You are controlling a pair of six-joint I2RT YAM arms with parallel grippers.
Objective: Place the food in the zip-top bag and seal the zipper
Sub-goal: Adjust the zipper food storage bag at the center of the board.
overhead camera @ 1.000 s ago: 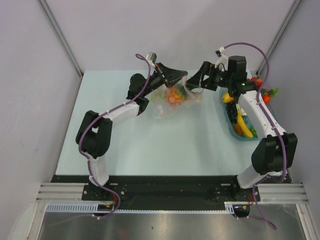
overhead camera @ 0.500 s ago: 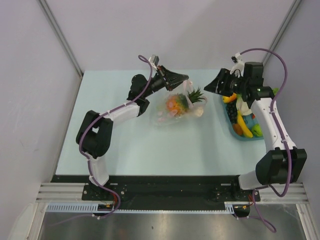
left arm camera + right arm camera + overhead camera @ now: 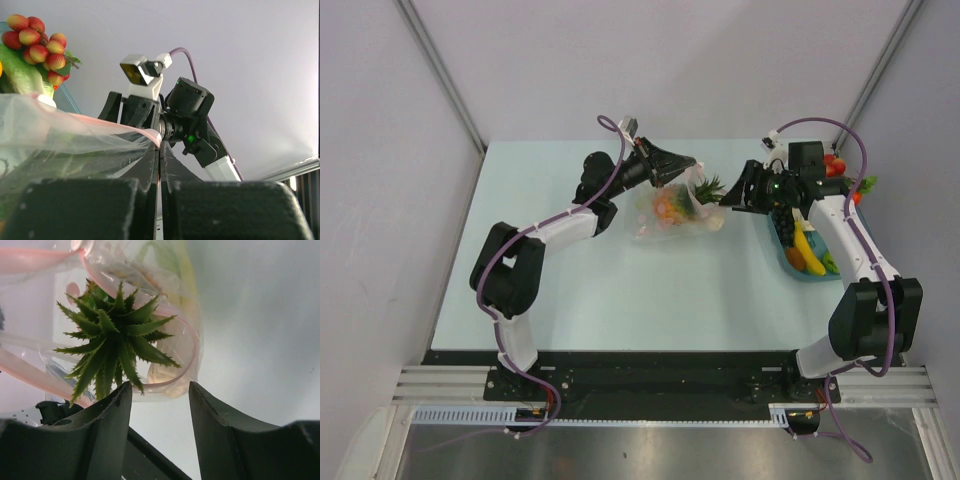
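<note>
Shows left gripper [image 3: 159, 150] clamped on zip-top bag [image 3: 665, 218] rim, right gripper [image 3: 160, 390] jaws apart beside green stalks [image 3: 117, 335] at its mouth.

Spiky green leaves [image 3: 117, 335] fill the zip-top bag [image 3: 191, 345] mouth, blocking entry.

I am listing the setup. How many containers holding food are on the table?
2. The zip-top bag lies far centre, its edge pinched in the left tool. The teal bowl stands at the right side, partly under the right arm. I see no others.
</note>
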